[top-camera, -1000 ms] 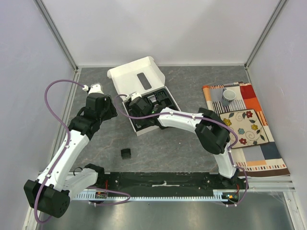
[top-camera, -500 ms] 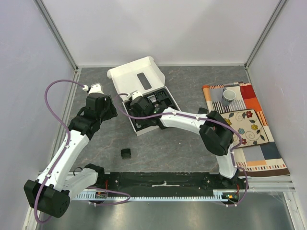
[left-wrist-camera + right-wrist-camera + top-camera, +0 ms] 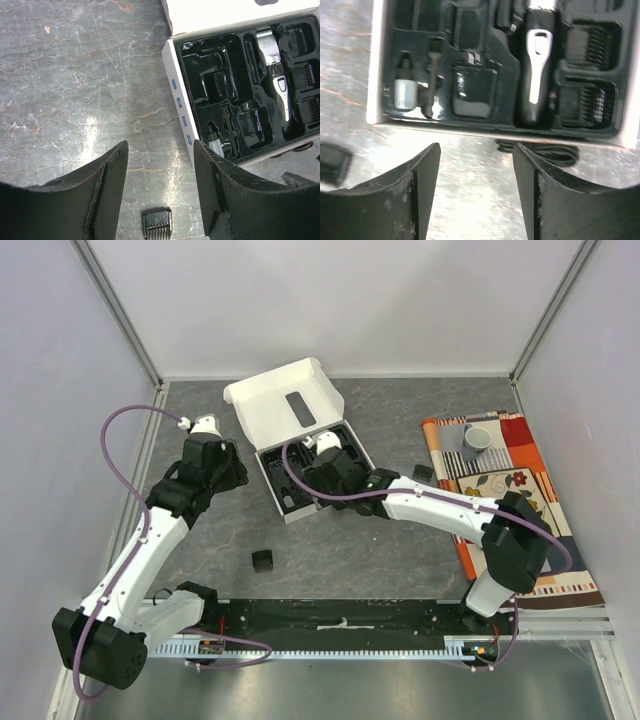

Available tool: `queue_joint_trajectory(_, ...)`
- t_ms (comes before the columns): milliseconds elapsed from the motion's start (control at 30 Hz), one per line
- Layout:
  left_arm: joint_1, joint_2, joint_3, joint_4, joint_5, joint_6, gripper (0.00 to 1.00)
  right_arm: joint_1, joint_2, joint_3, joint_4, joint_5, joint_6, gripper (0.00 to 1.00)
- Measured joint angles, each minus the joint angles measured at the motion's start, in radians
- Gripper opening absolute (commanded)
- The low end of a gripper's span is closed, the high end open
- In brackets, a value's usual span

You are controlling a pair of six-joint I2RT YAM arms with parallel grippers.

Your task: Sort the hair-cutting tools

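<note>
Right tool [image 3: 475,167], open and empty, hangs over the near edge of the box [image 3: 377,60] where the clipper [image 3: 536,75] lies seated; next it must grasp the coiled black cable on the worktop [image 3: 400,560].

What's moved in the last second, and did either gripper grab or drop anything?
The right gripper swept rightward over the white box, from its left side toward its right, and that arm's elbow swung out to the right. It is open and empty; no grab or release shows. The left gripper, also open, barely shifted. The box, the loose comb attachment and the grey cup stayed put.
</note>
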State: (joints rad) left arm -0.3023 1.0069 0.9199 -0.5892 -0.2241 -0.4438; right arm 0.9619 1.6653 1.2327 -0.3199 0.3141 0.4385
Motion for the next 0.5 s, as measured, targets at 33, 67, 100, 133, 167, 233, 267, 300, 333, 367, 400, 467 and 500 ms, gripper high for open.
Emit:
queue_joint_trajectory(33,0.0,0.002,0.0,0.0,0.003,0.0,0.61,-0.011,-0.014,-0.021,-0.003,0.002,0.004,0.72)
queue_joint_trajectory(67,0.0,0.003,0.0,0.0,0.006,0.0,0.61,-0.026,-0.026,-0.042,-0.005,0.005,0.01,0.72)
queue_joint_trajectory(100,0.0,0.003,0.0,0.0,0.01,0.0,0.61,-0.045,-0.036,-0.063,-0.006,0.007,0.016,0.72)
queue_joint_trajectory(133,0.0,0.003,0.0,0.0,0.013,0.0,0.61,-0.063,-0.045,-0.085,-0.007,0.01,0.022,0.72)
queue_joint_trajectory(167,0.0,0.003,0.0,0.0,0.016,0.0,0.61,-0.078,-0.05,-0.101,-0.009,0.014,0.029,0.72)
queue_joint_trajectory(233,0.0,0.003,0.0,0.0,0.02,0.0,0.61,-0.119,-0.061,-0.146,-0.009,0.025,0.053,0.71)
queue_joint_trajectory(267,0.0,0.003,0.0,0.0,0.021,0.0,0.61,-0.134,-0.065,-0.163,-0.011,0.031,0.064,0.71)
queue_joint_trajectory(300,0.0,0.004,0.0,0.0,0.024,0.0,0.61,-0.151,-0.069,-0.185,-0.01,0.039,0.078,0.69)
queue_joint_trajectory(333,0.0,0.005,0.0,0.001,0.025,0.0,0.61,-0.167,-0.077,-0.212,-0.01,0.048,0.095,0.68)
queue_joint_trajectory(367,0.0,0.006,0.0,0.0,0.026,0.0,0.61,-0.177,-0.084,-0.232,-0.009,0.055,0.105,0.67)
queue_joint_trajectory(400,0.0,0.007,0.0,0.0,0.026,0.0,0.61,-0.187,-0.092,-0.255,-0.007,0.063,0.117,0.65)
queue_joint_trajectory(467,0.0,0.007,0.0,0.0,0.026,0.0,0.61,-0.207,-0.111,-0.301,0.005,0.075,0.142,0.63)
queue_joint_trajectory(500,0.0,0.007,0.0,0.001,0.026,0.0,0.61,-0.216,-0.116,-0.318,0.014,0.078,0.151,0.61)
